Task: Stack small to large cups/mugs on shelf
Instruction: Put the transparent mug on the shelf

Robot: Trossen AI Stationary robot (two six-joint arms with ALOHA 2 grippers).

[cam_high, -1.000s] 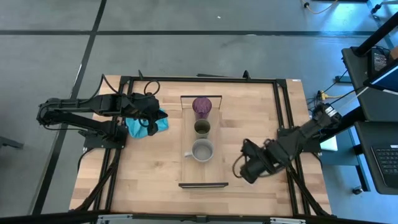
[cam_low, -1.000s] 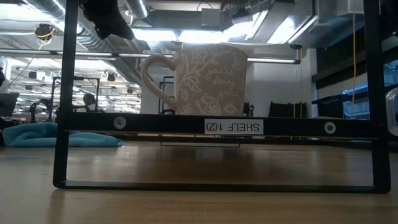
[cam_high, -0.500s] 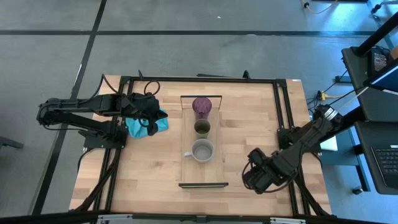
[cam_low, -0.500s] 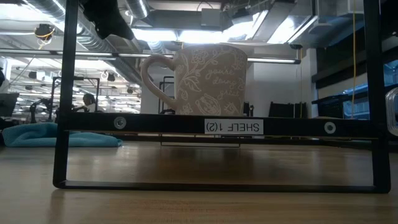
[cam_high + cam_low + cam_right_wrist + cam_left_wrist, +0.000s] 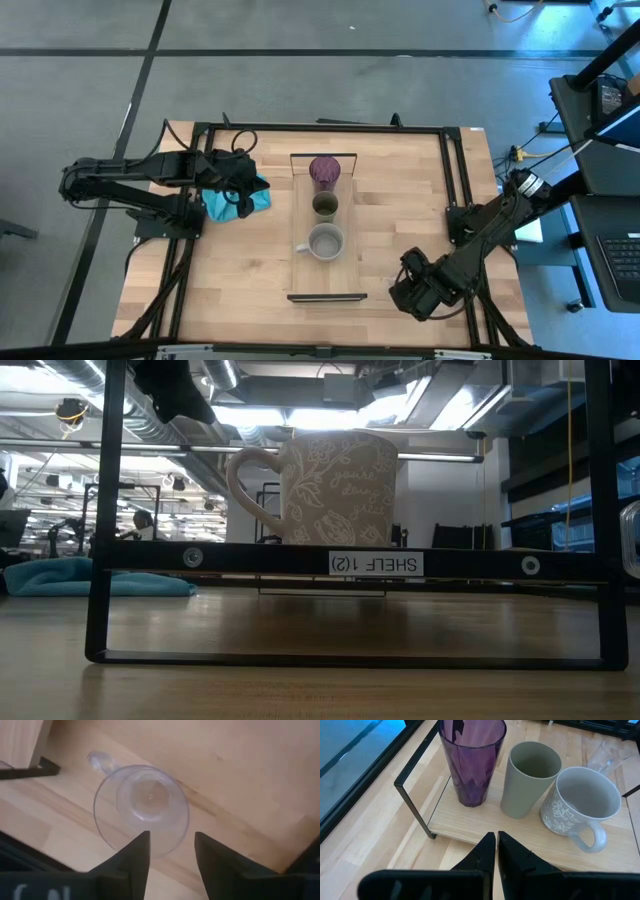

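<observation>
On the shelf (image 5: pixel 325 290) stand three in a row: a purple tumbler (image 5: pixel 325 172) at the far end, an olive cup (image 5: pixel 325 206), and a grey handled mug (image 5: pixel 325 242). All three rest on their bases; the left wrist view shows the tumbler (image 5: pixel 471 760), cup (image 5: pixel 530 775) and mug (image 5: pixel 580 802). A small clear glass (image 5: pixel 141 810) stands upright on the table to the shelf's right. My right gripper (image 5: pixel 171 852) hangs open over it, pointing down, its fingers beside the glass's rim, at the table's near right (image 5: pixel 415 293). My left gripper (image 5: pixel 496 850) waits shut at the left.
A teal cloth (image 5: pixel 235 198) lies on the table left of the shelf, under my left arm. The shelf's black end frame (image 5: pixel 100 560) stands close to the low camera. Black rails (image 5: pixel 455 180) run along the table's sides.
My right gripper has travelled toward the table's near edge and slightly right, and its wrist has rolled. It now hangs over the spot right of the shelf's near end. The cups on the shelf have stayed put.
</observation>
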